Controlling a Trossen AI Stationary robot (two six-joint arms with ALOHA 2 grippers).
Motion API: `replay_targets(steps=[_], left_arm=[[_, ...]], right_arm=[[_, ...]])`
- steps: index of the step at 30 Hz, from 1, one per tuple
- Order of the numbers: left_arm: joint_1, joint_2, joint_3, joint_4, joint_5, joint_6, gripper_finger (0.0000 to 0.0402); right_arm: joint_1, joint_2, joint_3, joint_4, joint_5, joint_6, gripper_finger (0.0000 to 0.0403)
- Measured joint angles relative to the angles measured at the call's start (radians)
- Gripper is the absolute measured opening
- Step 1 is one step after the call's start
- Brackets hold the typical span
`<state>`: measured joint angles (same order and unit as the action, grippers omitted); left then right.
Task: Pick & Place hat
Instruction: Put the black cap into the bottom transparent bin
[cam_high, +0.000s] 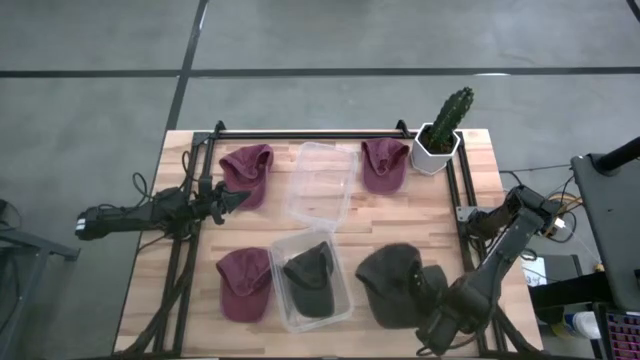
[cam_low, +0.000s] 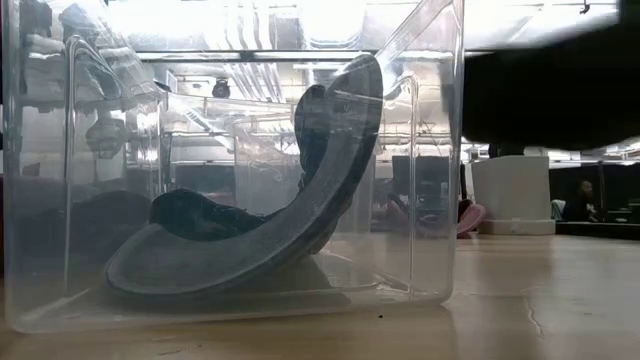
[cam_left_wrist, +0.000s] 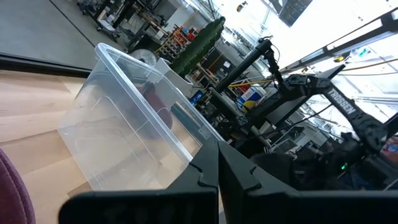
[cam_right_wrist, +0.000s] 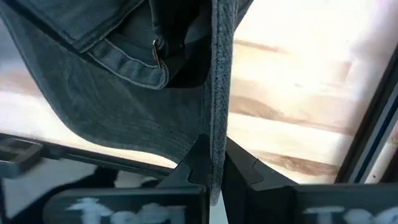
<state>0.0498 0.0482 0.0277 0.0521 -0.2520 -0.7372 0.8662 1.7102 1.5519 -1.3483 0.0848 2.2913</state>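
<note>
A dark green cap (cam_high: 392, 283) is at the table's near right, with my right gripper (cam_high: 433, 292) shut on its right side. In the right wrist view the cap (cam_right_wrist: 118, 93) shows its back strap and buckle (cam_right_wrist: 158, 51). Another dark cap (cam_high: 310, 280) lies in a clear bin (cam_high: 340, 305) and leans against the bin's wall in the low view (cam_low: 300, 200). An empty clear bin (cam_high: 322, 183) sits mid-table. My left gripper (cam_high: 238, 199) is shut and holds nothing, beside a maroon cap (cam_high: 247, 172) at the far left. My right gripper pinches the dark green cap's brim (cam_right_wrist: 219, 118) between its two fingers (cam_right_wrist: 194, 163), and the brim shows edge-on there. The crown hangs away from the fingers. In the low view a dark mass (cam_low: 550, 90) sits above the table top, so the cap seems lifted clear.
Two more maroon caps lie on the table, one at the far side (cam_high: 383, 163) and one at the near left (cam_high: 244, 283). A cactus in a white pot (cam_high: 441, 135) stands at the far right corner. A black rail frame (cam_high: 300, 133) runs along the far edge.
</note>
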Motion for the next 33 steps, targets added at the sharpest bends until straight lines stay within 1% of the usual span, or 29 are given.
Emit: replay_targets(steps=[4,9,14,18,21,28,33], left_arm=[[0.000,0.000,0.000,0.000,0.000,0.000,0.0000],[0.000,0.000,0.000,0.000,0.000,0.000,0.0000],[0.000,0.000,0.000,0.000,0.000,0.000,0.0000],[0.000,0.000,0.000,0.000,0.000,0.000,0.0000],[0.000,0.000,0.000,0.000,0.000,0.000,0.0000],[0.000,0.000,0.000,0.000,0.000,0.000,0.0000],[0.000,0.000,0.000,0.000,0.000,0.000,0.0000]], right_arm=[[-0.024,-0.001,0.076,-0.108,0.049,-0.014,0.0011],[-0.050,-0.001,0.173,-0.204,0.193,-0.019,0.0012],[-0.097,-0.002,0.276,-0.214,0.416,-0.106,0.0012],[-0.150,0.000,0.331,-0.155,0.555,-0.254,0.0012],[-0.199,0.000,0.343,-0.084,0.575,-0.339,0.0012],[-0.289,0.003,0.342,0.174,0.573,-0.581,0.0013],[-0.323,0.003,0.342,0.235,0.570,-0.648,0.0013]])
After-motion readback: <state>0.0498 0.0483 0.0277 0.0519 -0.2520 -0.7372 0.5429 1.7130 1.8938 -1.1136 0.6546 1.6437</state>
